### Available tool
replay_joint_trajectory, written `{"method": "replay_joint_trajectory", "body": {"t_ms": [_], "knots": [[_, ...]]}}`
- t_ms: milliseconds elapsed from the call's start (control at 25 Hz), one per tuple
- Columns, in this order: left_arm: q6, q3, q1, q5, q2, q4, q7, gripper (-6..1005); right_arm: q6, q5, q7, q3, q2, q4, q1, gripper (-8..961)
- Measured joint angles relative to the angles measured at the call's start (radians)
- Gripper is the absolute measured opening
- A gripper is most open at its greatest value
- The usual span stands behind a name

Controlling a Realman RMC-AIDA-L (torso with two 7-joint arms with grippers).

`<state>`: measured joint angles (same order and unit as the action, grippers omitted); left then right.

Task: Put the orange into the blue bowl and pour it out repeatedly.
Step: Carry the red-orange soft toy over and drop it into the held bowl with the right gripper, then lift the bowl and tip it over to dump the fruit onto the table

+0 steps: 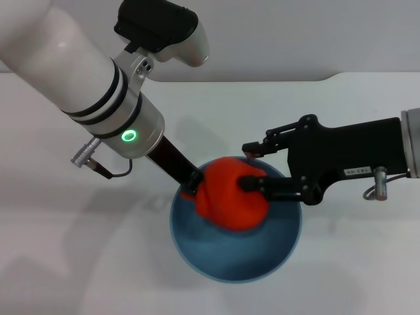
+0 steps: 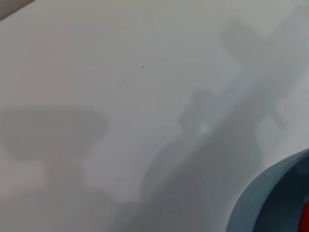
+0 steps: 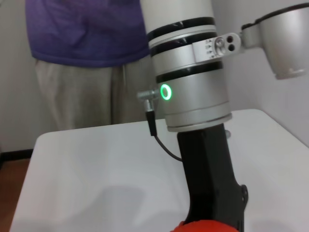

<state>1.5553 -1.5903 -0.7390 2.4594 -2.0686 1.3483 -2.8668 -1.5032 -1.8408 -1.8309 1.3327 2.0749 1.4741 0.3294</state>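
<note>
The blue bowl (image 1: 226,259) is in the middle of the white table, and its rim also shows in the left wrist view (image 2: 260,203). The orange (image 1: 226,203) lies inside it, against the far side; its top peeks into the right wrist view (image 3: 207,226). My left gripper (image 1: 191,180) reaches down from the upper left and is shut on the bowl's far-left rim, its fingers partly hidden by the orange. From the right, my right gripper (image 1: 246,165) hangs open over the orange. One finger (image 1: 254,184) crosses the fruit and the other finger (image 1: 259,146) is beyond it.
The white table (image 1: 79,262) spreads to the left and front of the bowl, and its far edge meets a pale wall. In the right wrist view a person in a purple shirt (image 3: 82,34) stands behind the table, past my left arm (image 3: 193,92).
</note>
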Motion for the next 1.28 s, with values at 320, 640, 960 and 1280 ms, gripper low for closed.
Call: {"method": "replay_joint_trajectory", "body": {"t_ms": [320, 640, 960, 1280], "knots": [[-0.019, 0.042, 0.008, 0.038, 0.008, -0.001, 0.012, -1, -0.029, -0.006, -0.024, -0.087, 0.001, 0.031, -0.028, 437], [-0.083, 0.019, 0.007, 0.079, 0.006, 0.002, 0.021, -1, -0.031, -0.009, -0.134, -0.275, 0.000, 0.005, -0.053, 465], [-0.515, -0.207, 0.142, 0.344, 0.003, 0.127, 0.015, -1, -0.104, -0.159, -0.308, -0.524, -0.007, -0.090, -0.080, 465], [-1.087, -0.395, 0.362, 0.429, 0.002, 0.171, 0.224, -2, -0.154, -0.186, -0.315, -0.620, -0.004, -0.133, -0.114, 464]]}}
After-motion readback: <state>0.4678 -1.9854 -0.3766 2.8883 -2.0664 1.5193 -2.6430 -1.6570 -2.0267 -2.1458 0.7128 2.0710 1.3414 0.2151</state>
